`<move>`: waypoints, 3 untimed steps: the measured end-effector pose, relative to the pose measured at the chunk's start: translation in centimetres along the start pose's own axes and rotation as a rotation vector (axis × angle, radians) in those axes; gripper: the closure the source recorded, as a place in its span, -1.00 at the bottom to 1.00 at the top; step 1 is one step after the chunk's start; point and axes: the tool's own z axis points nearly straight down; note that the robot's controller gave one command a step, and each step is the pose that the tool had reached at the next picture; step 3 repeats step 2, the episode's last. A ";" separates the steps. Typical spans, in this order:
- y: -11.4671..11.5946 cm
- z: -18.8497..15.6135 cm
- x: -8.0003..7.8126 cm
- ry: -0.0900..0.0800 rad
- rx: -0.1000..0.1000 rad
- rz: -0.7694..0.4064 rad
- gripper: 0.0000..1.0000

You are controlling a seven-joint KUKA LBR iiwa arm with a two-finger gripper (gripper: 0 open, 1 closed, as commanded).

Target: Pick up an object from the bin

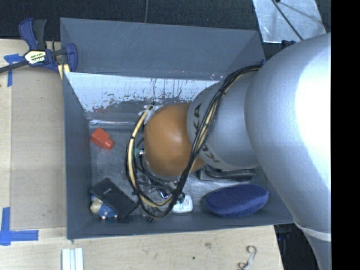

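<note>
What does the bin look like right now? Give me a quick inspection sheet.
Surface: grey metal bin, floor scuffed, reddish streaks on rear wall.
Job's things: orange block at left; black flat box front left, small blue-and-yellow piece beside it; white item and blue oval pad at front right.
Clutter: nothing seen.
Grippers: gripper low at front middle, beneath the orange wrist cover, nearest the white item and black flat box.
Cables: black and yellow cables loop round the cover.
Surroundings: blue clamp on the rear left rim, blue tape on the table at left, pale sheet at rear right, small metal hook in front of the bin.
</note>
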 end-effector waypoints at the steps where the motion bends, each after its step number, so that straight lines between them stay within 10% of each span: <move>1: 0.0 -0.1 0.0 0.000 -0.001 0.003 1.00; 2: -2.0 -15.0 -1.7 -0.009 0.001 0.010 1.00; 3: -2.0 -15.0 -1.7 -0.009 0.001 0.010 1.00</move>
